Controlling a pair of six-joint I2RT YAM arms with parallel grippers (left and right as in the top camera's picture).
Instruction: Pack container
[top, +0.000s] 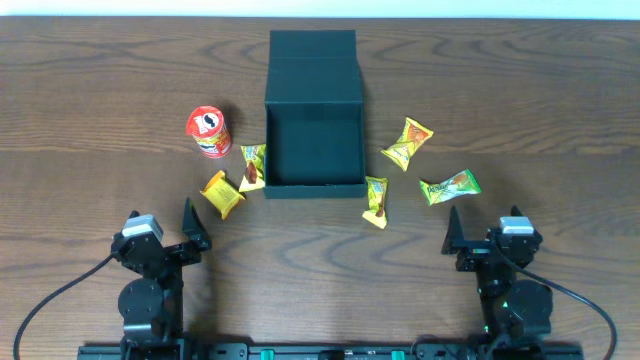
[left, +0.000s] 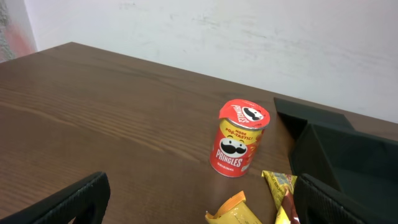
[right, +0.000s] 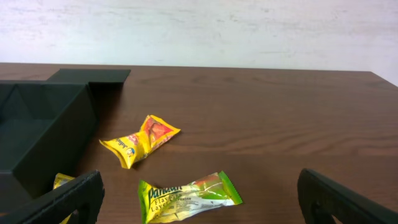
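The left hand (top: 162, 216) and right hand (top: 485, 222) sit at the near edge of the wooden bench (top: 100, 80), each with its black fingers spread wide, gripping and touching nothing. Beyond them, mid-bench, the dark container (top: 314, 189) stands open, its lid flap lying back. A red can (left: 241, 140) reading "Pringles" stands upright to its left, and a green packet (right: 188, 195), its lettering reading "Pandan", lies to its right.

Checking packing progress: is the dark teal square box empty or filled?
Empty: the dark teal square box, lid flapped back, shows only bare floor in the overhead view.
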